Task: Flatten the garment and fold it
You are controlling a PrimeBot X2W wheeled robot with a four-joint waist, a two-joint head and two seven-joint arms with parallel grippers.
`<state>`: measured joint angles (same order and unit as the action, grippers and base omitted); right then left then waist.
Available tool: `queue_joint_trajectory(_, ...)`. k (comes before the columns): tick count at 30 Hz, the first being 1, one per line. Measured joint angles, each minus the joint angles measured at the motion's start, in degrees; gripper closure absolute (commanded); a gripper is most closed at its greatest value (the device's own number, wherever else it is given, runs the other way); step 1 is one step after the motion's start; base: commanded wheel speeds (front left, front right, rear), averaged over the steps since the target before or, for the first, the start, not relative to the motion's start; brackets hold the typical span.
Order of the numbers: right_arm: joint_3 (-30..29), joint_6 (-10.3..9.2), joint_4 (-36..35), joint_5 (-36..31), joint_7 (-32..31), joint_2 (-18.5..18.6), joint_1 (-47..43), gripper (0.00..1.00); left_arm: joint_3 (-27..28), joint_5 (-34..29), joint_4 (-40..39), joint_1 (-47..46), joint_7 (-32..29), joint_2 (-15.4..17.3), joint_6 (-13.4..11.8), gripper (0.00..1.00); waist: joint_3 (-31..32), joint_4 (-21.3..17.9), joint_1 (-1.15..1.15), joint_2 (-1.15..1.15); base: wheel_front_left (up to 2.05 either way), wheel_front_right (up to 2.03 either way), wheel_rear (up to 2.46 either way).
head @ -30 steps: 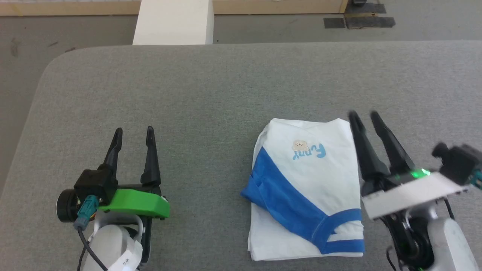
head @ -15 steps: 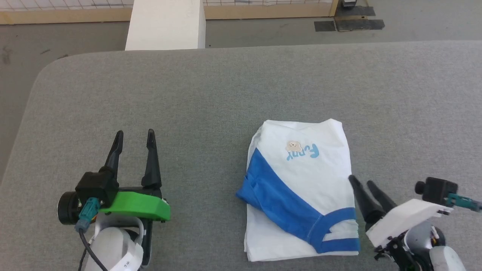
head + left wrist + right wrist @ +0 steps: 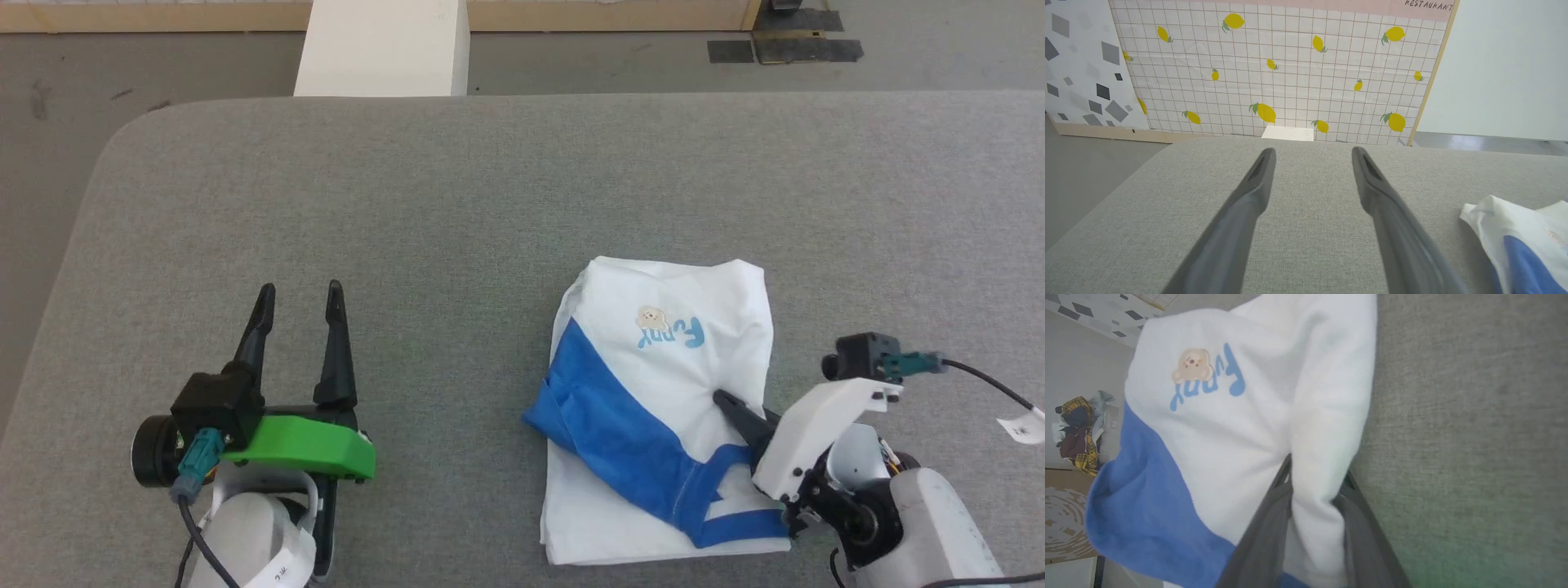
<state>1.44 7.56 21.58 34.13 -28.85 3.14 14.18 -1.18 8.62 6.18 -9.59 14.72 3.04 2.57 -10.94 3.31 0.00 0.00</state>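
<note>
The garment [image 3: 661,384] lies folded into a compact rectangle on the grey padded table [image 3: 490,204], right of centre, with a white front, a small blue print and a blue sleeve band across it. My right gripper [image 3: 731,406] reaches in from its right side. In the right wrist view its fingers [image 3: 1274,522] pinch a raised fold of white cloth at the edge of the garment [image 3: 1216,428]. My left gripper [image 3: 300,290] hovers open above the bare table well left of the shirt, nothing between its fingers [image 3: 1249,204]; the garment [image 3: 1515,228] shows at the lower right of the left wrist view.
A white block [image 3: 380,45] stands on the floor behind the table's far edge, and dark mats [image 3: 784,49] lie at the back right. The table's rounded left corner [image 3: 122,139] is near my left arm. A pile of clothes [image 3: 1077,433] sits off the table.
My right gripper drew back from beside the garment's far right edge, then came in over its right edge and closed on a fold. The left arm stayed put; the camera shifted slightly.
</note>
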Motion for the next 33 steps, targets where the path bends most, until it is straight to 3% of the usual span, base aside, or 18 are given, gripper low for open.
queue_joint_trajectory(6,4.7,-0.01,-5.2,-11.5,-6.0,0.6,1.6,1.0,0.7,-0.2,-0.9,0.0,0.0,0.0,-0.4,0.0,-0.1,-2.2,0.0,0.0,0.0,0.0,0.0)
queue_joint_trajectory(11,17.9,0.01,-10.9,-19.1,-9.5,9.3,7.2,1.0,2.1,-0.8,-1.5,-0.2,0.0,0.3,-0.1,0.0,-0.7,-6.1,0.0,0.0,0.0,0.0,0.0)
queue_joint_trajectory(18,28.7,0.02,-9.3,-20.8,-8.2,18.3,17.4,1.0,1.9,-2.8,-2.5,-1.7,0.0,0.6,0.7,0.0,-1.8,-13.7,0.0,0.0,0.0,0.0,0.0)
queue_joint_trajectory(24,31.7,0.03,-2.0,-22.6,-2.2,22.7,25.3,1.0,0.9,-4.1,-2.6,-4.2,0.0,1.3,1.4,0.0,-3.4,-20.8,0.0,0.0,0.0,0.0,0.0)
queue_joint_trajectory(33,25.6,0.03,13.1,-26.4,7.5,25.4,34.4,1.0,-0.4,-6.2,-2.5,-7.1,0.0,3.8,1.9,0.0,-9.0,-28.2,0.0,0.0,0.0,0.0,0.0)
